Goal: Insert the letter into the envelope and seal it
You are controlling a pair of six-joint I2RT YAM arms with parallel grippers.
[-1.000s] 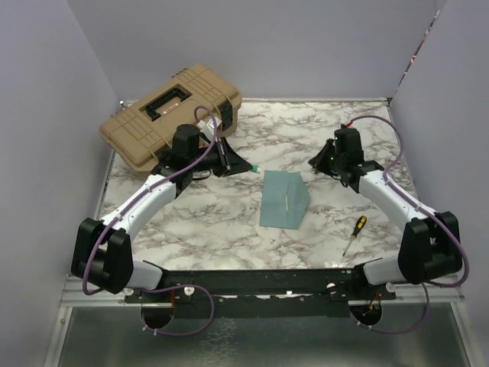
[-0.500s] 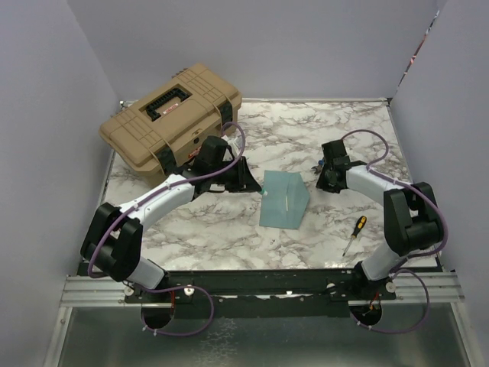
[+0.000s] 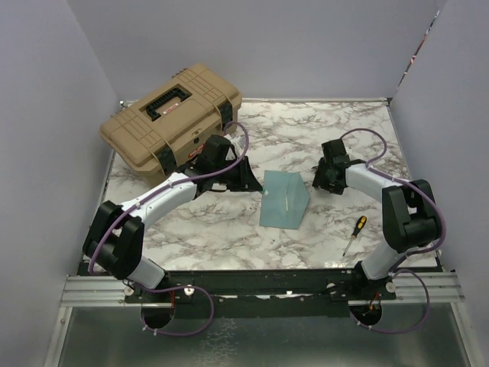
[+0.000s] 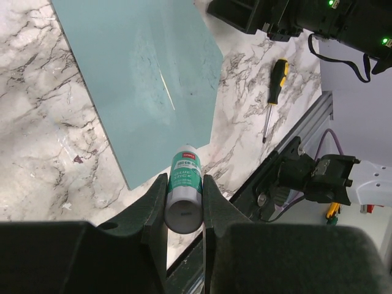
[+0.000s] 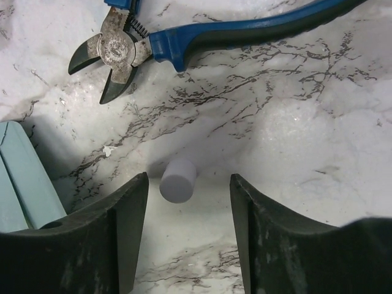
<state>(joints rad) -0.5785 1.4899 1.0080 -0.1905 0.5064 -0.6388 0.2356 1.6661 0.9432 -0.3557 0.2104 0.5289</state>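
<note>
A tan toolbox (image 3: 172, 115) sits at the far left. The left gripper (image 4: 184, 187) is clamped on a glue stick (image 4: 185, 174) just beside the teal envelope (image 3: 283, 200), which lies flat on the marble table (image 3: 221, 229) between the arms. The right gripper (image 5: 188, 184) has its jaws apart around a loose pale cap (image 5: 178, 180) (touching neither finger). Blue-handled cutters (image 5: 184, 37) lie near the cap, and a screwdriver (image 3: 354, 233) lies farther right.

You'll find the envelope (image 3: 283, 200) lying mid-way across the table (image 3: 221, 229), the toolbox (image 3: 172, 113) far left, and the screwdriver (image 3: 354, 233) near right. The glue stick (image 4: 184, 190) hangs at the envelope's left edge. Right of the envelope lies a cap (image 5: 177, 180), with cutters (image 5: 184, 37) near it.
</note>
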